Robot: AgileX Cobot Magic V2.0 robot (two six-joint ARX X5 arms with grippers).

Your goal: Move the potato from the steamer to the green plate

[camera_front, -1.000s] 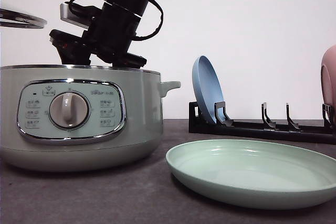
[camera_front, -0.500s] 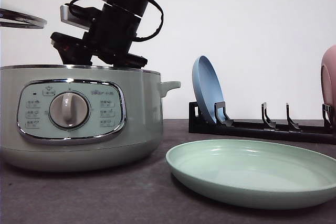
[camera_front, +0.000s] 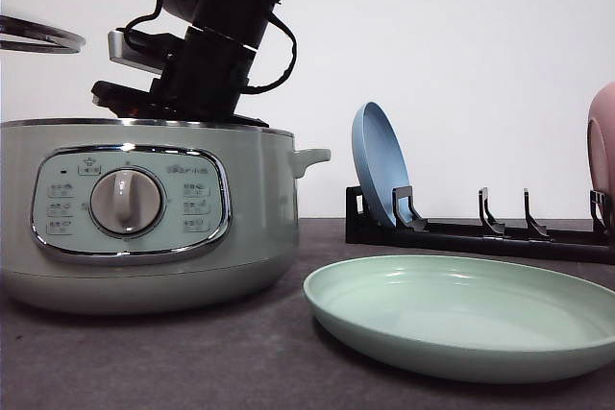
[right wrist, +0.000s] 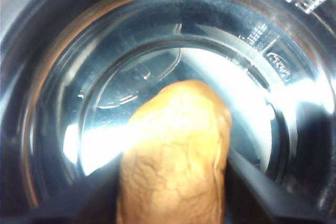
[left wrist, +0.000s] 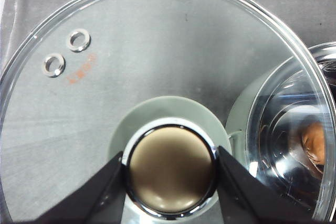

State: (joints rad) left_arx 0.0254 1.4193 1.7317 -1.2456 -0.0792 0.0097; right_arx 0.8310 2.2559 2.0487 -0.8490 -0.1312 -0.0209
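The pale green steamer stands open at the front left of the table. My right arm reaches down into it from above. Inside the shiny pot, the orange-brown potato sits between the blurred dark fingers of my right gripper, which press on both its sides. My left gripper is shut on the knob of the glass lid, held up and to the left of the steamer. Through the lid the potato shows in the pot. The green plate lies bare at the front right.
A black dish rack stands behind the green plate with a blue plate upright in its left slot. A pink plate shows at the right edge. The lid's rim hangs at the upper left.
My right arm has sunk lower into the steamer and tilted a little. The lid, the steamer and the plates have stayed where they were.
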